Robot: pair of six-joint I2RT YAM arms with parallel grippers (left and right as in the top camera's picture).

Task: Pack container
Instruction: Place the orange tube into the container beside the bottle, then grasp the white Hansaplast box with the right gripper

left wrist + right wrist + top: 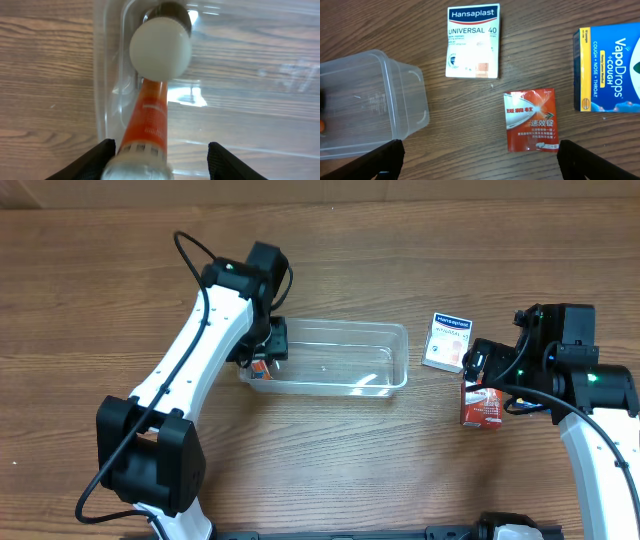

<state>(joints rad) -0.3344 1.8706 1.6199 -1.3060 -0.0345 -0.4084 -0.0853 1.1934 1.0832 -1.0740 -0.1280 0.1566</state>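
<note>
First, overhead view. One clear container (335, 358) sits mid-counter (100, 270), long axis left to right. The left arm (200, 345) reaches in from the near-left with its elbow raised. The left end effector (268, 350) is over the container's left end, and a bit of orange tube (262, 367) shows beneath it. The right arm (590, 395) is bent over the right side, and the right end effector (478, 370) is above a red pack (482, 406). A white Hansaplast box (448, 342) lies just beside it, apart from the container. Count in this view: 3 small packs and 1 tube.

Left wrist view. This view points straight down into the container. Only here is most of the tube seen, with its orange body and white round cap (161, 49), lying inside against the left wall. The fingers (95, 161) are spread. A gap shows between the tube and the right-hand finger, so nothing is pinched.

Right wrist view. The fingers (385, 159) are at the bottom corners, spread wide and empty. This view shows more of the third pack that the arm partly hides from overhead, a blue VapoDrops box (607, 67) at the right edge. The red pack is just beside the VapoDrops box, and the Hansaplast box is farther up. The container's right end is at the left of the frame. Count in this view: 3 packs on the counter, none touching.
</note>
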